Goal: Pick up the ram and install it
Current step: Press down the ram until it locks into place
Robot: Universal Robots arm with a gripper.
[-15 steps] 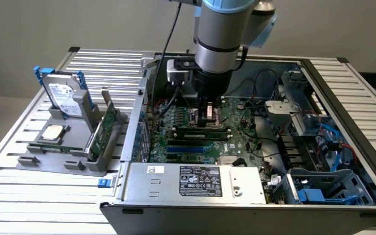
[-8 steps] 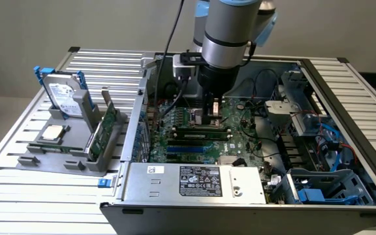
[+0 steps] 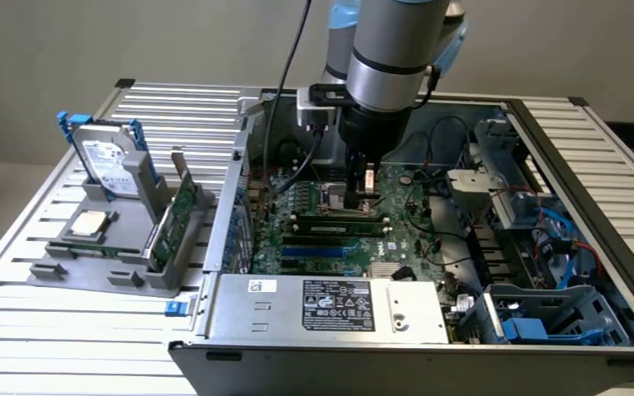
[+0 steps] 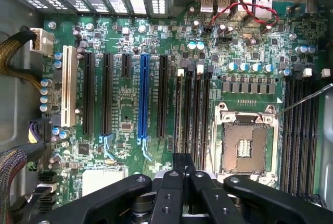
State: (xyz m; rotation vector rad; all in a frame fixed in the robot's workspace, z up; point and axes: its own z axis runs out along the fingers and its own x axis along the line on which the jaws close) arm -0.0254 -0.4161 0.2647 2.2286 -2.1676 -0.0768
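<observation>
The ram, a long thin green stick with dark chips, stands on edge in one of the motherboard's black slots beside the empty CPU socket. My gripper reaches straight down into the open case, and its tips are at the ram's top edge towards the exterior view's right. In the wrist view the black fingers are together, so the gripper is shut over the near end of those slots. The fingers do not pinch the stick; whether they rest on it I cannot tell.
The open computer case lies on a slatted table. Its power supply is at the front, and drive cages and cables are on the exterior view's right. A grey holder on the exterior view's left carries a hard drive, an upright green card and a chip.
</observation>
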